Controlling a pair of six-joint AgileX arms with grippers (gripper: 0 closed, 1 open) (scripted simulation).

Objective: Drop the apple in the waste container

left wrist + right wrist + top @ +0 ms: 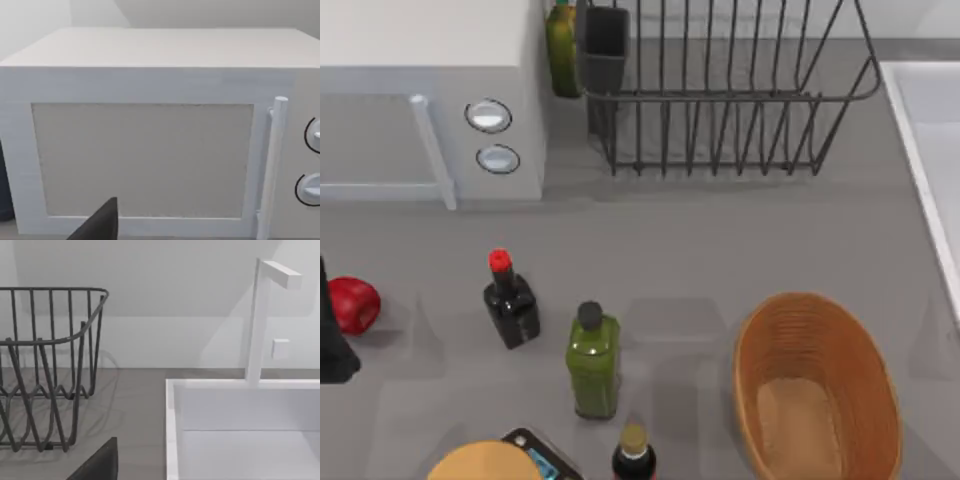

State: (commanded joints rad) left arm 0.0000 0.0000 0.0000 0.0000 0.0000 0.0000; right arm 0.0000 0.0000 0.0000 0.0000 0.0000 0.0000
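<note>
Red and glossy, the apple (353,303) is sitting at the table's left edge beside my left arm, well apart from the wicker basket (817,392). It is probably firm but slippery: pinching its widest part suits best. Neither pincer's state is showing.

The apple (353,304) is sitting at the top view's left edge, its left side partly hidden behind the dark left gripper (332,340), which is itself running off that edge so its fingers cannot be read. The waste container (817,395) is being cropped at the bottom edge, as are a tan round object (485,463) and a dark bottle (633,455).
</note>
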